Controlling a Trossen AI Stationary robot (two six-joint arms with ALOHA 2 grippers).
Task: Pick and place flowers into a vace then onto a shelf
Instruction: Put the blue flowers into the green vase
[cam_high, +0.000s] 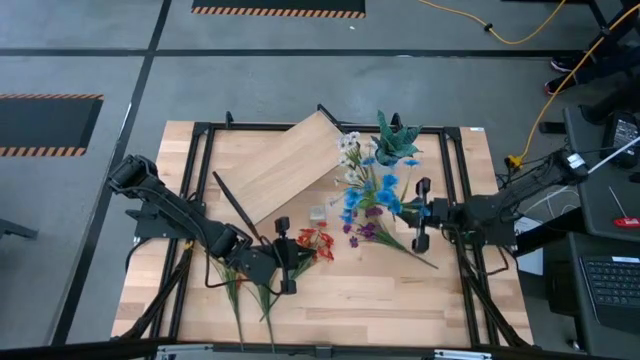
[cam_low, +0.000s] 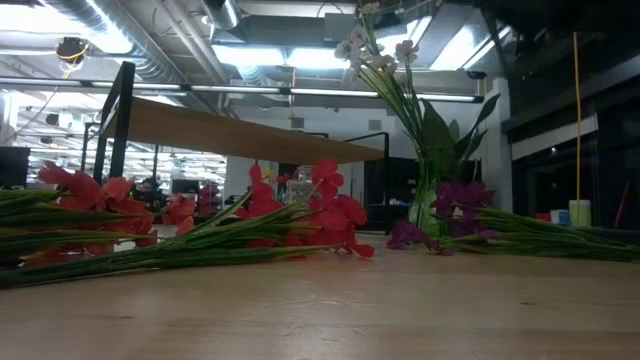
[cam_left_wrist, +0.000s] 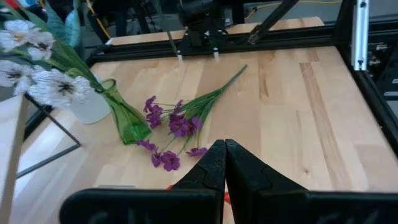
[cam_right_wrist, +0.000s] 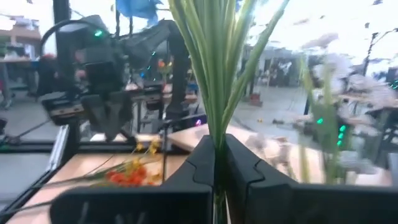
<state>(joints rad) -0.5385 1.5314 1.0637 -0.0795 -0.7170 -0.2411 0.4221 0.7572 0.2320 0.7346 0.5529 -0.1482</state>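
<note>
My right gripper (cam_high: 421, 213) is shut on the blue flower spray (cam_high: 380, 190), whose blooms hang by the green glass vase (cam_left_wrist: 127, 118). The vase stands upright and holds white flowers (cam_high: 350, 148). Purple flowers (cam_left_wrist: 177, 124) lie flat on the table beside it. My left gripper (cam_high: 285, 255) is shut and empty just left of the red flowers (cam_high: 316, 243), which lie on the table. More stems (cam_high: 236, 292) lie under the left arm. The shelf (cam_high: 285, 165), a light plank on black legs, stands slantwise at the far middle. My right gripper pinches a bundle of the blue spray's green stems (cam_right_wrist: 217, 134) between its two fingers, coming level from the table's right. The stems run on past the fingertips toward the vase, with the blue blooms (cam_right_wrist: 140, 7) at the far end. Whether any part rests on the table I cannot tell.
A spiky green plant in a white pot (cam_high: 396, 142) stands right behind the vase. A black metal frame (cam_high: 200, 130) runs round the tabletop. Bare wood (cam_high: 370, 300) lies along the near middle and near right of the table.
</note>
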